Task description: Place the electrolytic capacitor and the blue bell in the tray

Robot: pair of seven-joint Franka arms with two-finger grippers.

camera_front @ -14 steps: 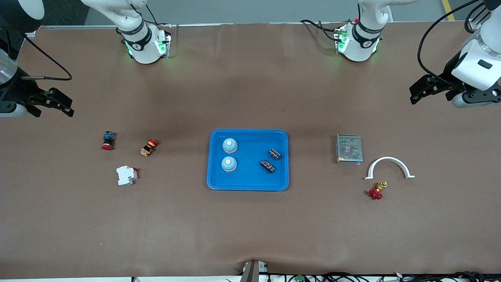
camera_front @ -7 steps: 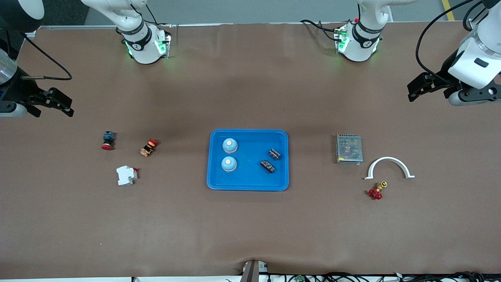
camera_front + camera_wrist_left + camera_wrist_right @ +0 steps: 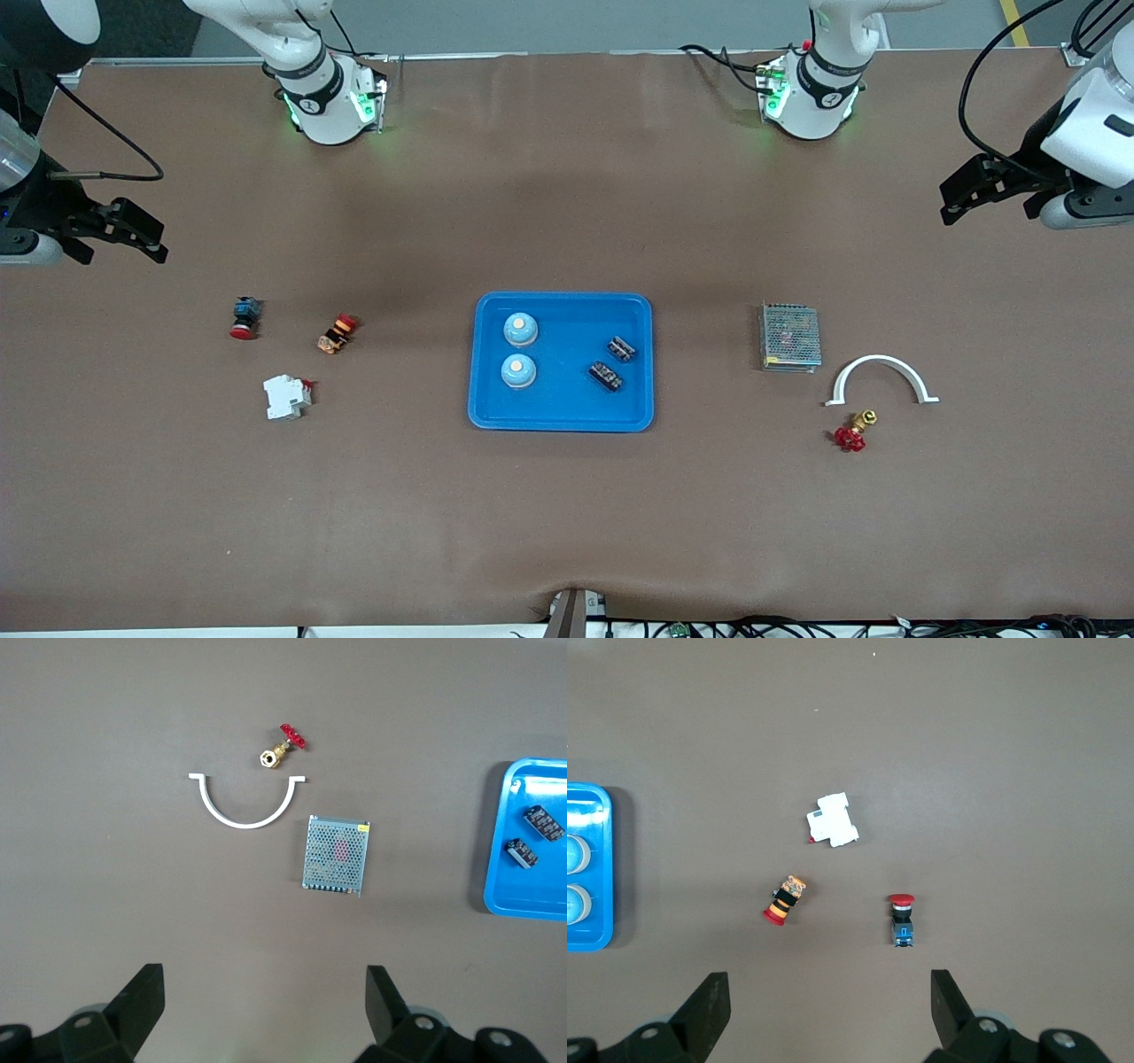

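The bright-blue tray (image 3: 562, 415) lies mid-table. In it stand two blue bells (image 3: 520, 330) (image 3: 517, 370) on the side toward the right arm's end. Two dark electrolytic capacitors (image 3: 621, 348) (image 3: 606, 377) lie on the side toward the left arm's end. My left gripper (image 3: 961, 197) is open and empty, up over the table's left-arm end. My right gripper (image 3: 158, 244) is open and empty over the right-arm end. The left wrist view shows the tray's edge (image 3: 523, 895) with both capacitors (image 3: 544, 821). The right wrist view shows the tray's edge (image 3: 594, 939) with the bells (image 3: 571, 904).
Toward the left arm's end lie a metal mesh power supply (image 3: 789, 337), a white arch clamp (image 3: 880, 377) and a red-handled brass valve (image 3: 852, 434). Toward the right arm's end lie a red-capped blue push button (image 3: 244, 318), an orange-and-red button (image 3: 337, 333) and a white breaker (image 3: 286, 397).
My left gripper has risen and drifted toward the left arm's end of the table, still open. The right arm and the things on the table have not moved.
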